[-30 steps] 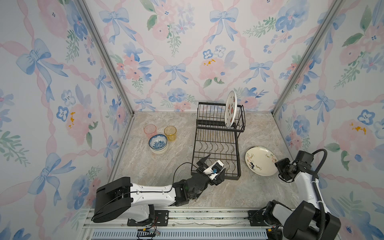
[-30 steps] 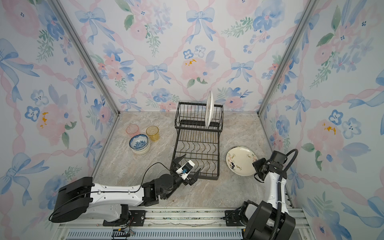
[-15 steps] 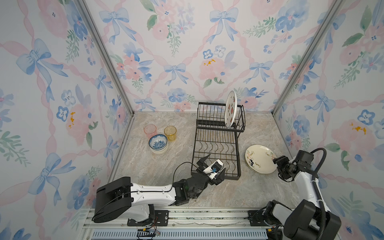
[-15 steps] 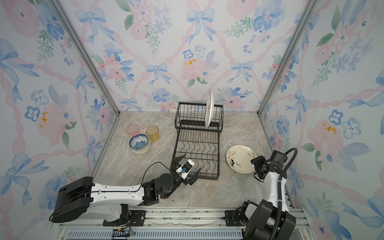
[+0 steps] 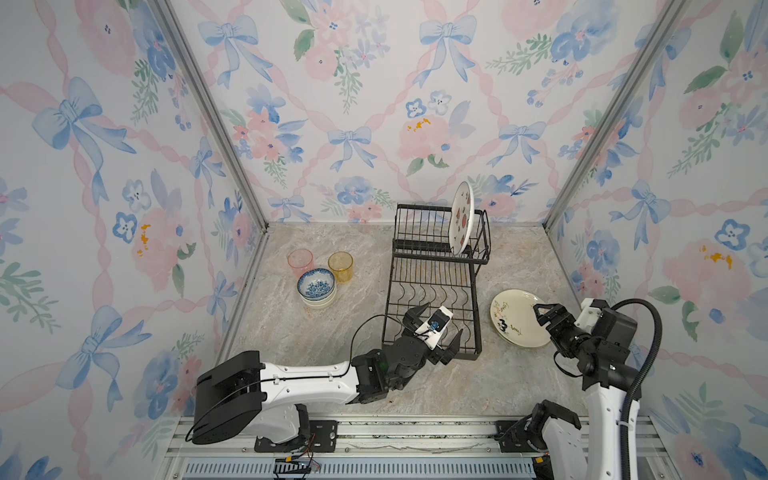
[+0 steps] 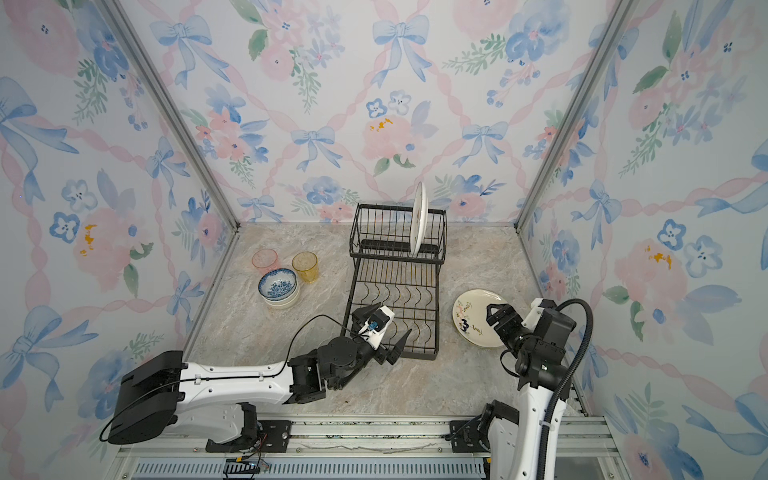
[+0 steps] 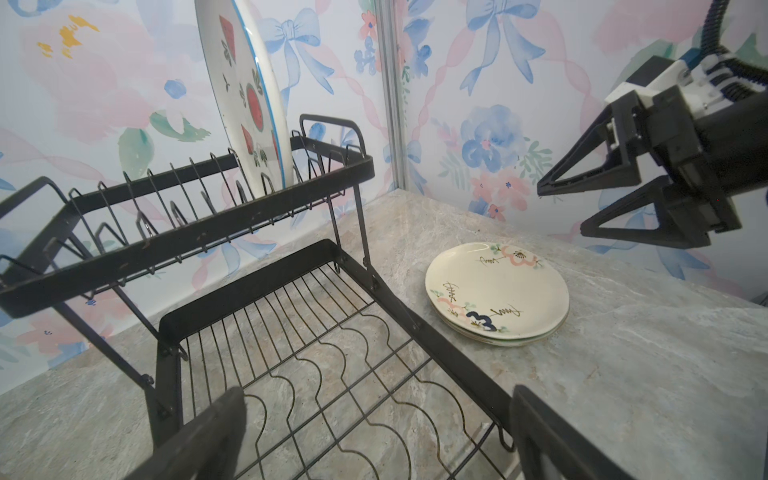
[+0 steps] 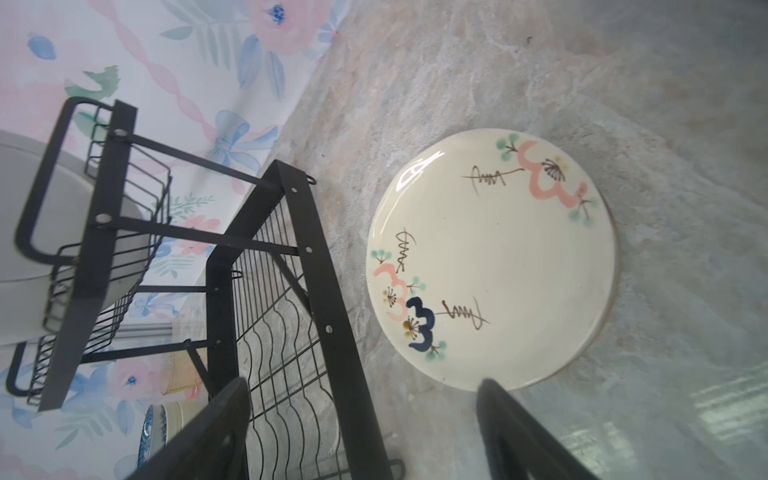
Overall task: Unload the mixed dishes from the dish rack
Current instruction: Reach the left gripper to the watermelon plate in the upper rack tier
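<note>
The dish rack (image 5: pixel 434 250), black wire on two tiers, is sitting mid-table with its raised slotted shelf toward the far edge and its flat lower tray, crossed by wavy dividers, reaching toward the near edge. The lower tray is carrying nothing. On the upper shelf one fruit-print plate (image 5: pixel 461 218) is standing on edge in a slot at the shelf's right end, white with red fruit and a thin blue rim line, as the left wrist view (image 7: pixel 245 95) is showing.

Between the rack and the table's right edge, a cream floral plate (image 5: pixel 515 318) is lying flat, glossy, painted with pink and navy scrolls, small green sprigs and brown squiggles. It is resting on another plate, of which only a rim sliver is peeking out beneath.

Toward the far-left corner, a blue-patterned bowl (image 5: pixel 316 284) is nesting on top of the cream bowls (image 5: pixel 319 301), with a pink tumbler (image 5: pixel 300 259) and an amber tumbler (image 5: pixel 340 266) standing upright just behind it.

The right gripper (image 5: pixel 539 316) is hovering over the floral plate's near-right rim, jaws spread apart and gripping nothing. The left gripper (image 5: pixel 444 318) is hanging over the near end of the lower tray, jaws spread wide and empty. The marbled tabletop (image 5: pixel 332 332) is carrying it all.
</note>
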{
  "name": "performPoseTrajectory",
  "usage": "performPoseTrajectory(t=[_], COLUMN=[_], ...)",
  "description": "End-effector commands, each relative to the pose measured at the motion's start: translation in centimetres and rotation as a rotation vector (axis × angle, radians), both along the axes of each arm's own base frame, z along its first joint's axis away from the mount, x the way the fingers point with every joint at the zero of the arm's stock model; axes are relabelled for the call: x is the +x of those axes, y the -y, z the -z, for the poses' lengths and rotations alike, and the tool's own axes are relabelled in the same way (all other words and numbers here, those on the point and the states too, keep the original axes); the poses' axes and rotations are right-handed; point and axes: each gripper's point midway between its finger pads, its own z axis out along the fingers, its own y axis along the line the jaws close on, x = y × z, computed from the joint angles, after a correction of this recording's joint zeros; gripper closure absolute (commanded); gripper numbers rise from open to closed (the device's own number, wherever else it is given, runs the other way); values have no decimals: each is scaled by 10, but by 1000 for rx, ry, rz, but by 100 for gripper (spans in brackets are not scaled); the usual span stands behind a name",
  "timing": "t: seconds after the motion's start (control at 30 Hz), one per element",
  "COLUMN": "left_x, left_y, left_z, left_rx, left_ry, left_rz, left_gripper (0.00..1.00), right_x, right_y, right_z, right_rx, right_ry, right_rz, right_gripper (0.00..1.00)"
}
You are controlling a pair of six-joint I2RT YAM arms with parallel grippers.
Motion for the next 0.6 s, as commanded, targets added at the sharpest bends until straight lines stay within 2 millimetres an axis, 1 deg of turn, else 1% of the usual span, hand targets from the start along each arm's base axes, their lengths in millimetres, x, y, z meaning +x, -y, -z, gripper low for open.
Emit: performPoseTrajectory(t=[0.0,0.07,0.1,0.2,0.27,0.33,0.37,0.47,0.57], left_x=[7,12,15,28,38,49,54,67,81], left_y=[14,23,27,39,44,47,48,52,55], left_z=[-20,-28,-36,-46,-51,-56,-58,-63,-70], left_rx=[-35,-42,-54,-74,-83,-82,-81,-103,-158], left_ry=[-68,-104,-126,-211,-242,-236,-233,-242,-263], left_rz=[1,9,17,47,53,41,35,48,74], left_gripper=[2,2,2,2,2,2,2,2,8], right_x=[-10,-15,-18,-24,-28,-32,-34,-38,-41], right_y=[-24,-35,-39,-49,-54,-58,-58,-56,-60], right_z=[-14,-21,-23,-24,-22,-21,-20,-6,8], right_rx=[38,33,30,20,6,-5,-6,25,58], right_ry=[71,118,134,171,187,205,210,185,156], right_rz=[-64,-95,-107,-145,-168,-182,-177,-142,-155], right_gripper=[8,5,4,0,3,3,3,3,3])
